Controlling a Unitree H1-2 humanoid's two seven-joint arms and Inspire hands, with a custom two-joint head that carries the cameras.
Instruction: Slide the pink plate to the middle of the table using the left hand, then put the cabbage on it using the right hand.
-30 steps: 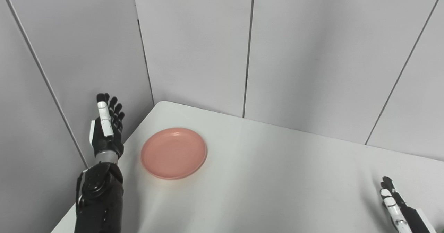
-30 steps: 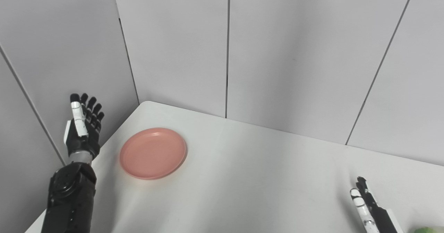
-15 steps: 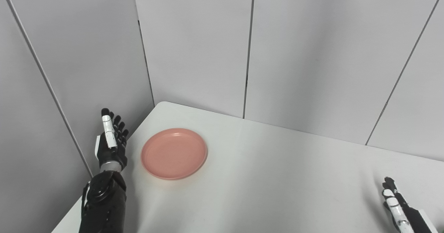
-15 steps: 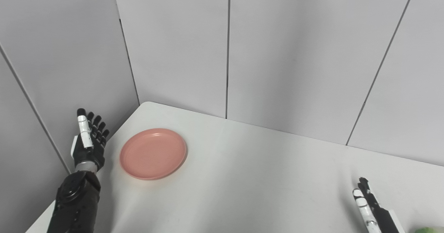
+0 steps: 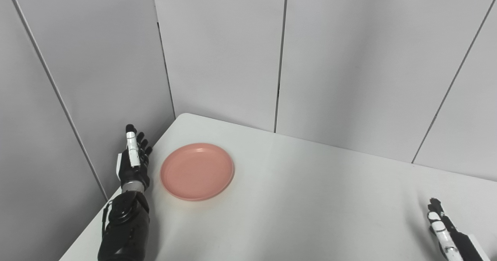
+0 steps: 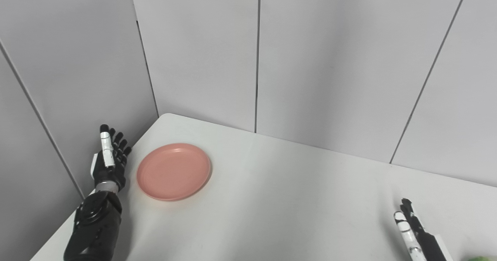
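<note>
Two hands are in view. The left hand (image 5: 134,164) stands upright at the counter's (image 5: 310,199) left edge, fingers extended and spread, holding nothing, just beside the pink plate (image 5: 197,171) without clearly touching it. The plate lies flat near the counter's far left corner. The right hand (image 6: 417,234) rests low at the bottom right, fingers straight, empty. A sliver of green cabbage (image 6: 478,258) shows at the bottom edge beside it

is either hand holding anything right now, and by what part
Nothing is held. The left hand is open beside the pink plate; the right hand is open and apart from everything.
</note>
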